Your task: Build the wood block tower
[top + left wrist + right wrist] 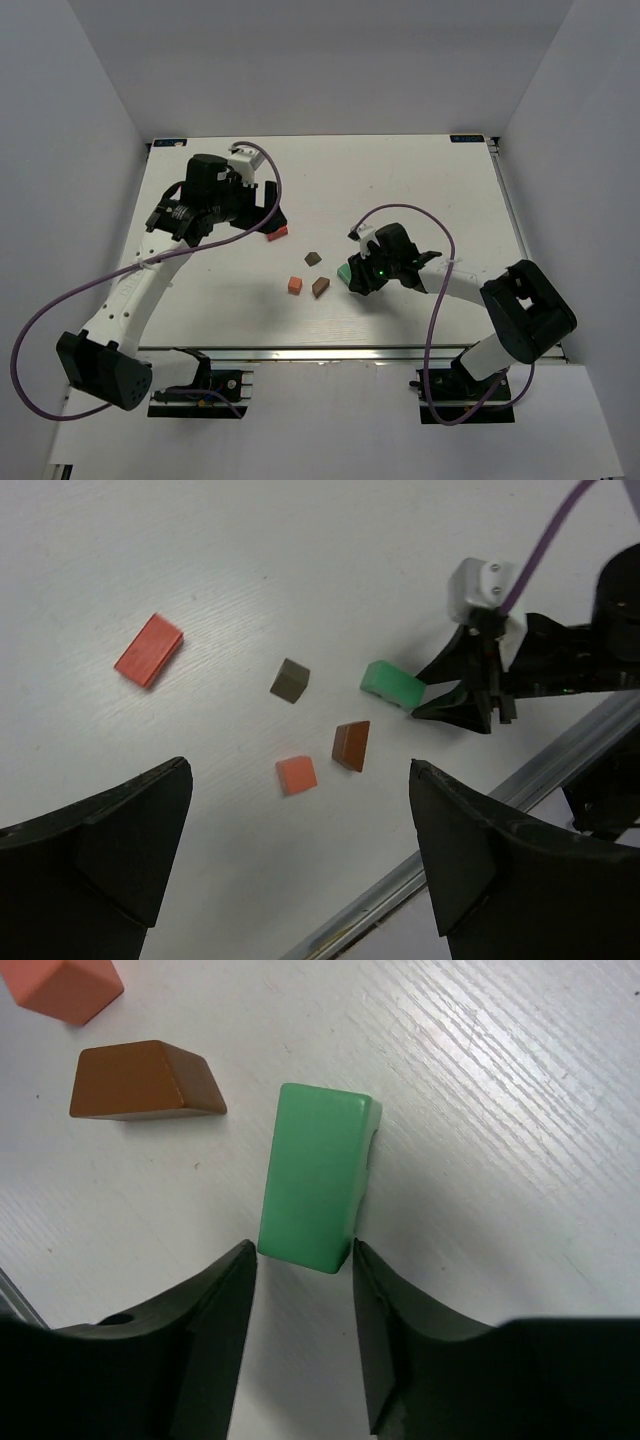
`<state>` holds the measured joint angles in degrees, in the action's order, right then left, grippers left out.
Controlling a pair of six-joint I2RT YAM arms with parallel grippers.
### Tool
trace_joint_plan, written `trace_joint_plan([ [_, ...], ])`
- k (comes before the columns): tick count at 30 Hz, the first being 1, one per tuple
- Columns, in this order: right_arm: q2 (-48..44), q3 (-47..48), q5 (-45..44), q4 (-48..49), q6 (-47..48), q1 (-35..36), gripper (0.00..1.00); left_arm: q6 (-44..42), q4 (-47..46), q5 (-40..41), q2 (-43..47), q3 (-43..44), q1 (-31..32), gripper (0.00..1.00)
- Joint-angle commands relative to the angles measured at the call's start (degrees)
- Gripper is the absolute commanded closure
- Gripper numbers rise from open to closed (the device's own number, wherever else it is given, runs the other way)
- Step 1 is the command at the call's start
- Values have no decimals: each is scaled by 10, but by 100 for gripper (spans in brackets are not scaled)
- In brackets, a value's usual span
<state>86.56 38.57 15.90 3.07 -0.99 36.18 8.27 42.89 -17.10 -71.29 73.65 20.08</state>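
Five wood blocks (295, 285) are scattered, none stacked. The mint-green wooden slab (345, 272), right of centre in the top view, is about to be pinched only at its near end by the right gripper (302, 1255), so it could get twisted loose when lifted. The left gripper (300, 768) is held wide open.

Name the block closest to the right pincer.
The mint-green rectangular wooden slab: its near end sits between the fingertips of the right pincer; the orange wooden cube, red wooden piece and two brown wooden blocks lie apart.

White tbl (400, 180) — grey walls (70, 120) round it
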Motion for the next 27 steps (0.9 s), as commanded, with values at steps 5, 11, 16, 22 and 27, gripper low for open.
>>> trace_joint_plan([
  [5, 4, 19, 11, 26, 32, 1, 59, -99, -39, -72, -16, 73, 24, 2],
  [11, 18, 27, 11, 25, 15, 1, 39, -103, -15, -47, -54, 103, 32, 2],
  [16, 24, 25, 2, 34, 17, 2, 38, -100, -1, -21, -67, 99, 39, 2],
  [22, 18, 22, -4, 55, 23, 2, 58, -121, -12, -28, -60, 79, 44, 2],
  [27, 5, 40, 10, 31, 33, 2, 70, -156, -11, -71, -102, 91, 59, 2],
])
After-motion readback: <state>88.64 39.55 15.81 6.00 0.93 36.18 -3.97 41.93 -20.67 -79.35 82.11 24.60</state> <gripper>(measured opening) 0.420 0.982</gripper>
